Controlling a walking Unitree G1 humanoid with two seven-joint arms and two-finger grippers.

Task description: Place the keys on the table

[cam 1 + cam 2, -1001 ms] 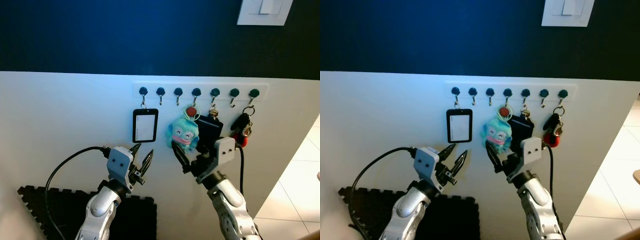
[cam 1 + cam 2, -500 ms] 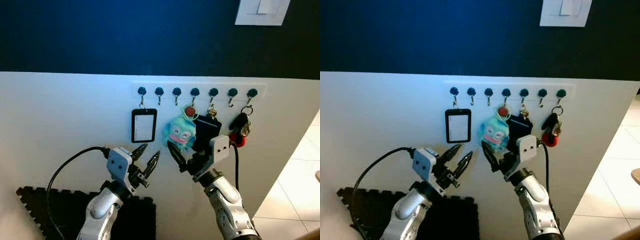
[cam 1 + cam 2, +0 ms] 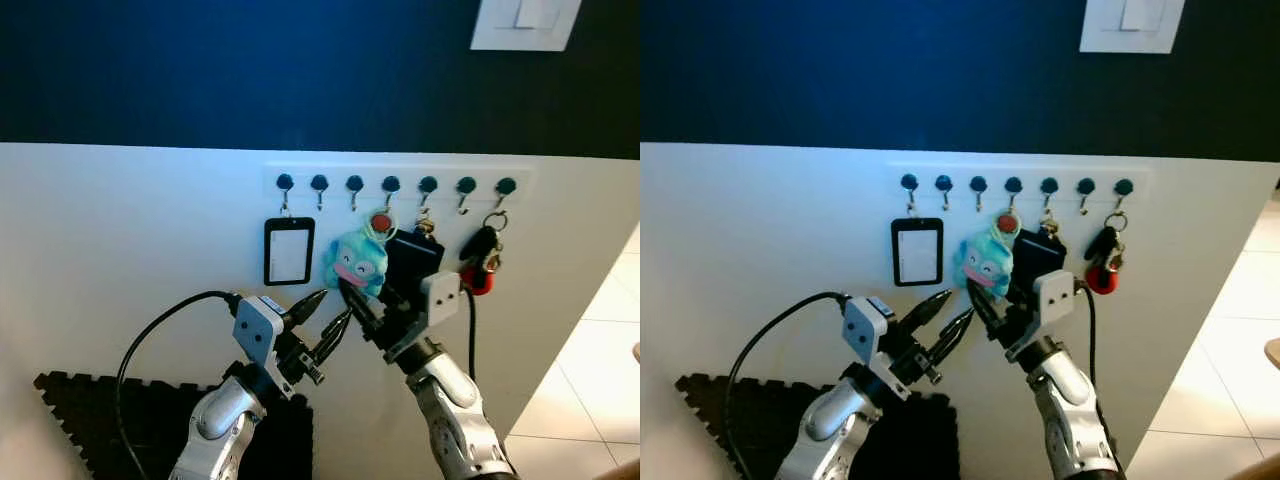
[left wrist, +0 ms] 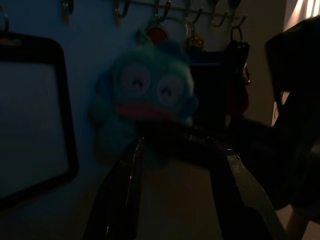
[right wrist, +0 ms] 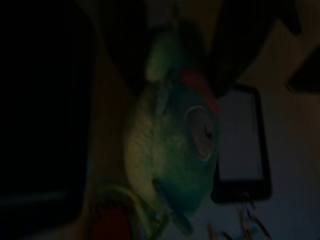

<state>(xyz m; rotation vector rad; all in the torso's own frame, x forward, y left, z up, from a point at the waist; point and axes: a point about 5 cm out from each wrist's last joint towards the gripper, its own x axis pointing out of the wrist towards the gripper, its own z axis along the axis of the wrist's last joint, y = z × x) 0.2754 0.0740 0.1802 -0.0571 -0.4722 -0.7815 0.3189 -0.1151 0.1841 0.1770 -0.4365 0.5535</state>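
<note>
Keys point(image 3: 357, 262) dangle beneath a soft, light plush; the split ring at twelve o'clock grips best. Right pincer point(image 3: 362, 303) and left pincer point(image 3: 325, 318) both gape, grasping nothing.

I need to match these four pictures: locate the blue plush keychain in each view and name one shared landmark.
Left eye view: blue plush keychain hangs under the hooks, mid-frame.
Right eye view: centre, just left of the black pouch.
Left wrist view: upper centre.
Right wrist view: centre, tilted.
Shared landmark: the black-framed badge holder.
</note>
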